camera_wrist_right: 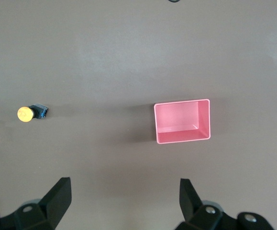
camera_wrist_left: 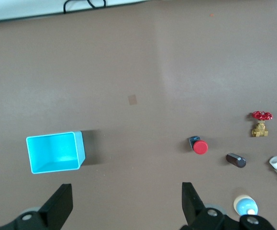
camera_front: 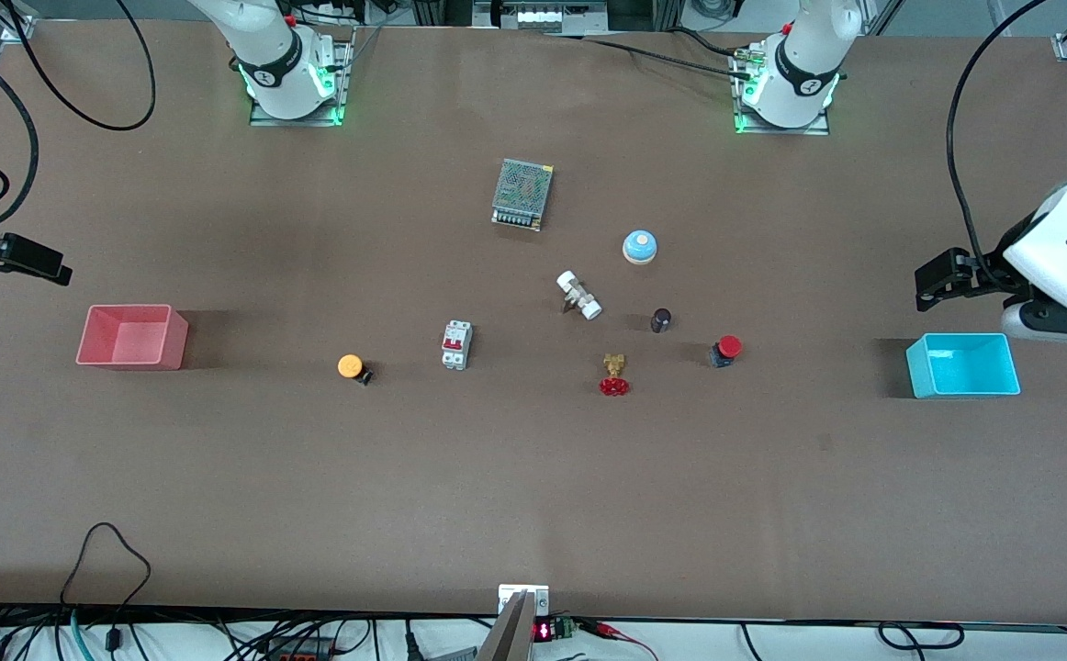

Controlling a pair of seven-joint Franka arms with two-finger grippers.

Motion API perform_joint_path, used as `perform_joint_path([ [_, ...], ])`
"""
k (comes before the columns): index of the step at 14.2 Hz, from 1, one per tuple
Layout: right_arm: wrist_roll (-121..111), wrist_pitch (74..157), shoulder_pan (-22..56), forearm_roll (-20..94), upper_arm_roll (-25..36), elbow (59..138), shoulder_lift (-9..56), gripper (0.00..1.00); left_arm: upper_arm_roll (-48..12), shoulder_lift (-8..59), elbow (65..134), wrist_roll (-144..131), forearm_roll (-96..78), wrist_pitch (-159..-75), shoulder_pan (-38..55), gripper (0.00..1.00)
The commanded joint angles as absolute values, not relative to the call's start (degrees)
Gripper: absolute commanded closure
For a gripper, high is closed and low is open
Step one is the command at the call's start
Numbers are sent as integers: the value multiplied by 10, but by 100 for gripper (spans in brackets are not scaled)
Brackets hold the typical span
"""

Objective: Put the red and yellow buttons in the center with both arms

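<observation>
Arms stand at the two ends of the worktop (camera_front: 533,514), both held up in the air. The left gripper (camera_wrist_left: 127,203) hangs over the brown surface just beside the cyan bin (camera_front: 963,365), its fingers spread wide with nothing between them. The right gripper (camera_wrist_right: 125,199) hangs over the worktop near the pink bin (camera_front: 132,337), likewise wide open and holding nothing.

The red button (camera_front: 725,350) lies on its side toward the left arm's end, between the cyan bin and the red handwheel valve (camera_front: 614,375). The yellow button (camera_front: 352,367) lies on its side toward the right arm's end, between the pink bin and a white circuit breaker (camera_front: 456,345).

Around the middle sit a blue dome (camera_front: 640,246), a white pipe fitting (camera_front: 578,295), a dark knob (camera_front: 660,319) and a grey power supply (camera_front: 522,194).

A broad bare strip of brown surface runs along the edge nearest the front camera.
</observation>
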State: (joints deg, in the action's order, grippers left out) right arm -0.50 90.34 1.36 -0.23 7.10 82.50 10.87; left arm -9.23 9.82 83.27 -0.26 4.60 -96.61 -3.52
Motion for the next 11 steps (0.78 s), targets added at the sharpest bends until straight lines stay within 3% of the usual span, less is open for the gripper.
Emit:
perform_joint_path([
  [1, -18, 909, 31, 5, 91, 848, 83, 0, -99, 3, 963, 11, 46, -1017, -44, 0],
  [5, -11, 947, 33, 2, 90, 954, 6, 0, -98, 3, 955, 12, 22, -1002, -43, 0],
  [11, -14, 946, 33, -13, 90, 972, -18, 0, -98, 4, 944, 12, -18, -987, -46, 0],
])
